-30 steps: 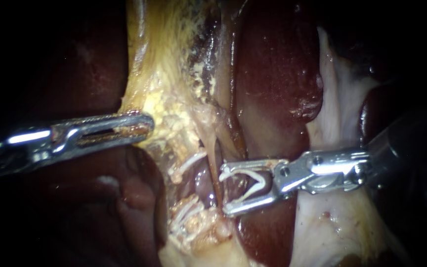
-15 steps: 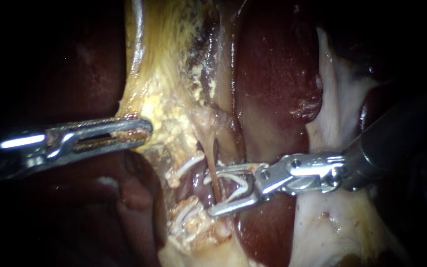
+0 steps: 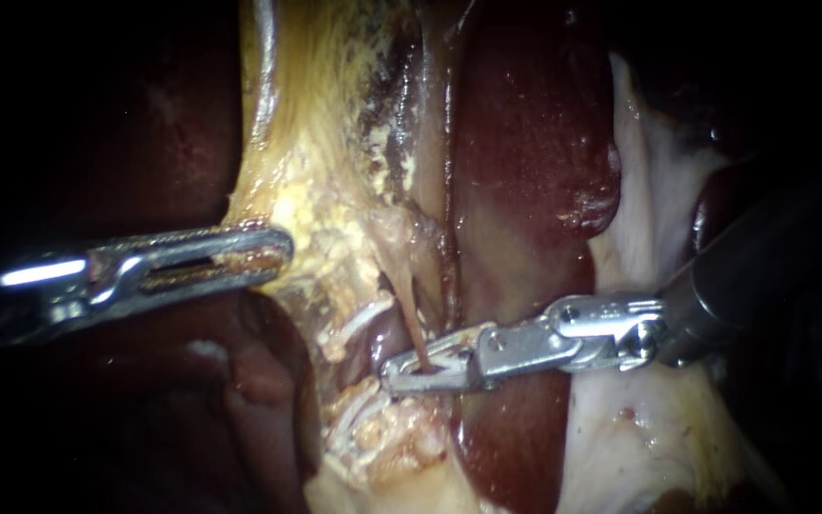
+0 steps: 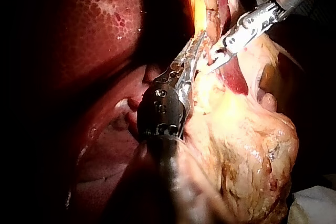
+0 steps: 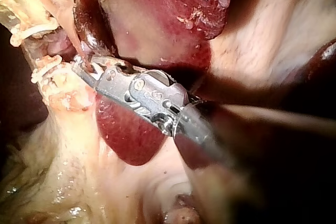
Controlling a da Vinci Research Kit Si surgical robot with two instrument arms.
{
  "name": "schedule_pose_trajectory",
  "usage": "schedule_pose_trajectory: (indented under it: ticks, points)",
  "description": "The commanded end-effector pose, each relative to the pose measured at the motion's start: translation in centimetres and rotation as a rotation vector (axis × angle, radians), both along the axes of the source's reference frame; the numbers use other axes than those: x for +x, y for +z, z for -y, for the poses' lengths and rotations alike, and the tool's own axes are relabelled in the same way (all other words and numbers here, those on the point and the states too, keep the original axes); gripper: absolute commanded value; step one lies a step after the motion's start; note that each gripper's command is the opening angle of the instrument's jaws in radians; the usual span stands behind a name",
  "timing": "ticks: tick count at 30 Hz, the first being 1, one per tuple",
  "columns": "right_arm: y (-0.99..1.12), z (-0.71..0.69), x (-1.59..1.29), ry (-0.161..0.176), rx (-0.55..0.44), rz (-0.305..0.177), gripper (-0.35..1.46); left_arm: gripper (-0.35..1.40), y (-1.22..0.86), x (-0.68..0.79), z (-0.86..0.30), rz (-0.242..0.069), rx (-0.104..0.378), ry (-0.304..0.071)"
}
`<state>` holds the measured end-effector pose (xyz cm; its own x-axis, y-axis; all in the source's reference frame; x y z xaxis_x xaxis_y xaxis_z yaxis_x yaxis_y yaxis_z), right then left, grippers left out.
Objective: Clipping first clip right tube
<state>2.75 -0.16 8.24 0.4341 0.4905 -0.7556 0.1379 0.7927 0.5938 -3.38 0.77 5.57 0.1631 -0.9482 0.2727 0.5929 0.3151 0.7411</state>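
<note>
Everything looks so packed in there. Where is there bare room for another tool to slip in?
Bare: the liver face above the right instrument, bordered by fatty tissue and pale tissue; also the dark liver under the left instrument. Crowded: around the tube, where the right jaws are shut on it beside white clips.

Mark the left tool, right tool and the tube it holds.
Left tool (image 3: pixel 284 250): endoscope view, its tip.
Right tool (image 3: pixel 396 372): endoscope view, its tip.
Tube (image 3: pixel 410 319): endoscope view, mid-length, above the right tool.

Left instrument (image 3: pixel 283 249) shaft cut off at edge, right instrument (image 5: pixel 81 68) shaft blurred
</note>
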Motion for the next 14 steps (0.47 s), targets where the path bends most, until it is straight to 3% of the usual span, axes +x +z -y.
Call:
schedule_pose_trajectory:
  ticks: [1, 5, 14]
  points:
    - [0.01, 0.06, 0.03, -0.004, 0.000, -0.003, -0.35, -0.35, 0.00, 0.00, 0.00, 0.001, 0.000, 0.000]
    - [0.03, 0.11, 0.08, -0.005, -0.004, -0.003, -0.35, -0.35, 0.00, 0.00, 0.00, 0.001, 0.000, 0.001]
    - [0.03, 0.08, 0.06, -0.003, -0.002, -0.002, -0.35, -0.35, 0.00, 0.00, -0.01, 0.001, 0.000, 0.001]
